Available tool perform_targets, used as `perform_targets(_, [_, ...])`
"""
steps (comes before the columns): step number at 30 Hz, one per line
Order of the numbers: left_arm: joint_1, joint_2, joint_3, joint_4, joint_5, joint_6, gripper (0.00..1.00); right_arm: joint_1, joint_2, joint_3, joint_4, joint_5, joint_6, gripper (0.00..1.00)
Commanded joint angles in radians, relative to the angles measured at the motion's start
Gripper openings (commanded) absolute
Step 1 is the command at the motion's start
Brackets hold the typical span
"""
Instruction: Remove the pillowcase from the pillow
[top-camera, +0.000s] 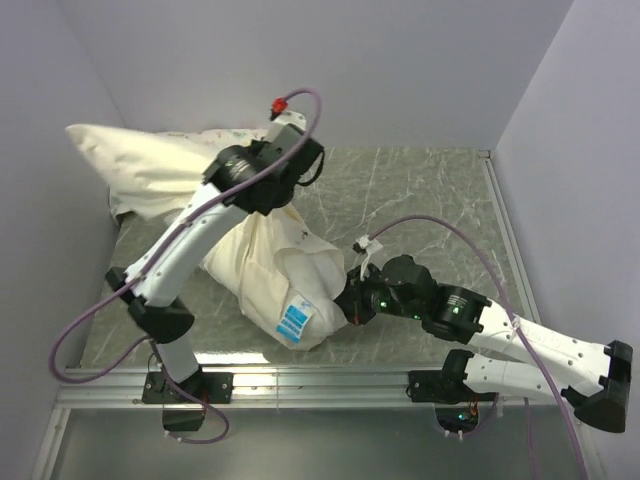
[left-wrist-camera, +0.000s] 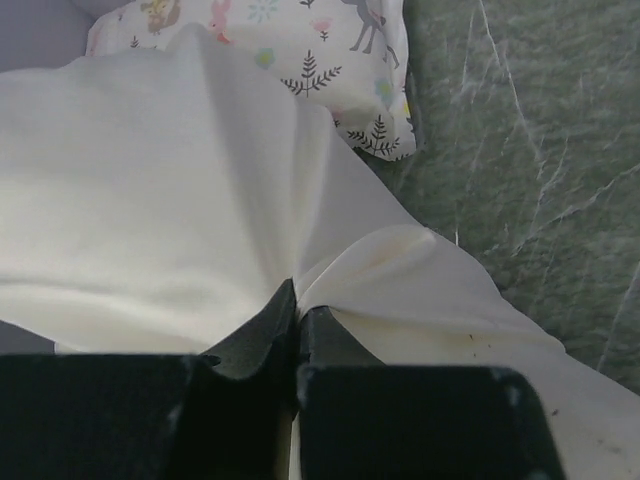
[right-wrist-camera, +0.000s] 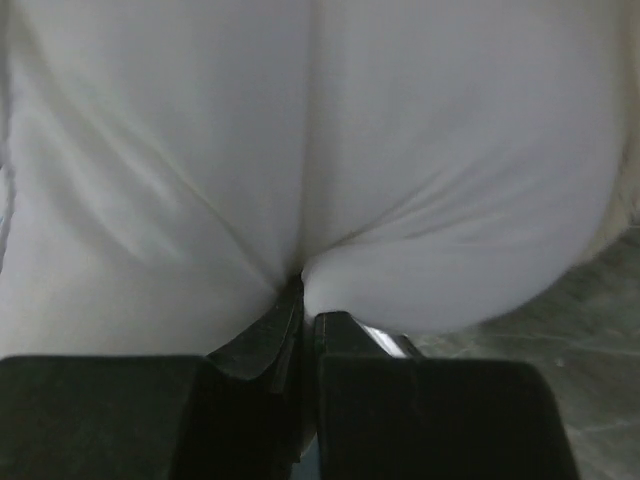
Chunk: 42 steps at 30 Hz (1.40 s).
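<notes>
The cream pillowcase stretches from the back left down over the white pillow, which lies mid-table with its blue label at the near corner. My left gripper is raised above the pillow's far end, its fingertips mostly hidden under the wrist. In the left wrist view it is shut on a gathered fold of the pillowcase. My right gripper is at the pillow's right edge. In the right wrist view it is shut on a pinch of the white pillow.
A small pillow printed with animals and leaves lies at the back, just behind the pillowcase; it also shows in the top view. The grey marbled table is walled at the left, back and right.
</notes>
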Motion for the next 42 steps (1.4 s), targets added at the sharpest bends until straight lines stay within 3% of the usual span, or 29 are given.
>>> perform_targets(1, [0.000,0.050,0.101,0.218,-0.044,0.116,0.07,0.084,0.002,0.052,0.137,-0.135,-0.041,0.00])
perform_targets(5, [0.012,0.186,0.093,0.307,0.031,0.174,0.07,0.101,-0.031,0.073,0.235,-0.266,-0.059,0.00])
perform_targets(11, [0.017,0.344,0.018,0.447,0.285,0.165,0.07,0.101,-0.074,-0.005,0.364,-0.295,-0.033,0.00])
perform_targets(14, [0.018,0.403,-0.021,0.482,0.371,0.137,0.06,0.098,-0.105,-0.058,0.357,-0.202,-0.003,0.00])
perform_targets(18, [0.020,0.403,-0.105,0.560,0.444,0.113,0.11,0.064,-0.186,-0.091,0.242,0.037,0.060,0.00])
perform_targets(19, [0.020,0.406,-0.108,0.565,0.460,0.110,0.15,0.040,-0.198,-0.092,0.170,0.158,0.079,0.00])
perform_targets(20, [0.020,0.411,-0.095,0.564,0.467,0.108,0.18,0.022,-0.205,-0.091,0.124,0.220,0.100,0.00])
perform_targets(22, [0.018,0.414,-0.072,0.557,0.483,0.105,0.41,-0.009,-0.217,-0.091,0.001,0.371,0.157,0.01])
perform_targets(23, [0.018,0.409,-0.051,0.556,0.491,0.105,0.54,-0.044,-0.221,-0.114,-0.018,0.397,0.171,0.05])
perform_targets(27, [0.018,0.380,-0.029,0.576,0.514,0.114,0.68,-0.144,-0.217,-0.215,-0.012,0.417,0.220,0.20])
perform_targets(34, [0.026,0.391,-0.039,0.583,0.511,0.116,0.72,-0.233,-0.200,-0.244,-0.022,0.460,0.254,0.70])
perform_targets(42, [0.049,0.339,-0.072,0.666,0.496,0.091,0.81,-0.325,-0.290,-0.108,-0.183,0.579,0.243,0.91])
